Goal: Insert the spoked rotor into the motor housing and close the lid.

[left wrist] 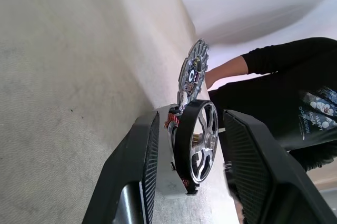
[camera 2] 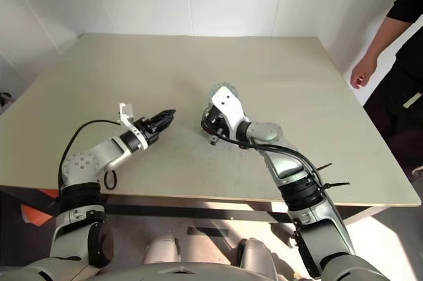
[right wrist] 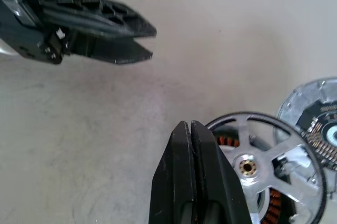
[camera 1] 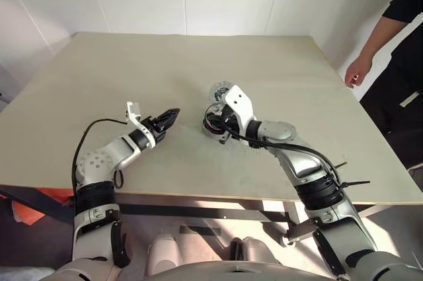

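Behind right arm: motor housing half hidden | right claw together | left claw apart, empty

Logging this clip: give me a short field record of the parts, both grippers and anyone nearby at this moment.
table: pale tabletop
spoked rotor: sits in the motor housing, copper windings showing between the spokes
lid: off, lying on the table beside the housing
left gripper: open, empty, apart from the parts
right gripper: shut, empty, at the rotor's rim
person: hand beyond the table's right edge
task state: rotor in, lid not yet on
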Tool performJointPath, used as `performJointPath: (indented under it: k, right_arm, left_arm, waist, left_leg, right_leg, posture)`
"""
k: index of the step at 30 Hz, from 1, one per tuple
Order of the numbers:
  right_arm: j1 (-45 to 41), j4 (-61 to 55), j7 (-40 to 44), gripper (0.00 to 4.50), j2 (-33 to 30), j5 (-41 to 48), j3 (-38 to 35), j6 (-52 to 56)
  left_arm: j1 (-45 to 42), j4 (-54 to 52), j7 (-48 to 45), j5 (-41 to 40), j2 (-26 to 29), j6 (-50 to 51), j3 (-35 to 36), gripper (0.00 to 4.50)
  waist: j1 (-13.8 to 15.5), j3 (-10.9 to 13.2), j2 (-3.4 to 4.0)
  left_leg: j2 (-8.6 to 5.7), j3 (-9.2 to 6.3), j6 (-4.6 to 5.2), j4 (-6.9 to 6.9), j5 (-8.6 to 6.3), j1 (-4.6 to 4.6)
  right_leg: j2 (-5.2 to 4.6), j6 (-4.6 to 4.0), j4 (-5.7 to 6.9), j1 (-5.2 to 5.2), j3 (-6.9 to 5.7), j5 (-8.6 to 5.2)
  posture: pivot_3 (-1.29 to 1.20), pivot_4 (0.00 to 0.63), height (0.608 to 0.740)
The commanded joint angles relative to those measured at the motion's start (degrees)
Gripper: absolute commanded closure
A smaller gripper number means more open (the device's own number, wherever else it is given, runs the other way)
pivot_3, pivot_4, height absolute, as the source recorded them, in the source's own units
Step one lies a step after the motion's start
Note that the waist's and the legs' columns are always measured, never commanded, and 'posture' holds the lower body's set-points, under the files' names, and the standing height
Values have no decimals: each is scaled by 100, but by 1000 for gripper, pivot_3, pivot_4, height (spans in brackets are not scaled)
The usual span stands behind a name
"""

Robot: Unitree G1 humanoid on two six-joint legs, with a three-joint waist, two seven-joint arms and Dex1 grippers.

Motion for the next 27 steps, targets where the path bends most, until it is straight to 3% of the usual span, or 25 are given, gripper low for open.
performJointPath:
  k: [1,17,27]
  right_arm:
    - [-211,-281,32,4500,-16,118,-163,55]
    - [-917,2293,-191,4500,86,-328,-371,-1309]
    - [-589,1471,-116,4500,142,-339,-312,-1187]
  left_arm:
    - [-72,-16,-132,9,5,-120,-61,2460]
    - [6,-126,-151,34,-33,-158,-145,2460]
    - [75,-144,-123,49,-13,-176,-143,2460]
  waist:
    - [5,-1,-1]
    - [0,-1,-1]
    - [3,-1,-2]
  left_leg:
    - [0,0,0,0,0,-1]
    - [-1,0,-3,4,2,-1]
    - [-1,0,-1,4,1,-2]
  right_leg:
    - [-1,0,0,0,0,0]
    - [-3,-1,8,-1,-1,0]
    - [-2,-1,7,-1,-2,0]
  posture:
    - [0,0,740]
    - [0,0,740]
    - [0,0,740]
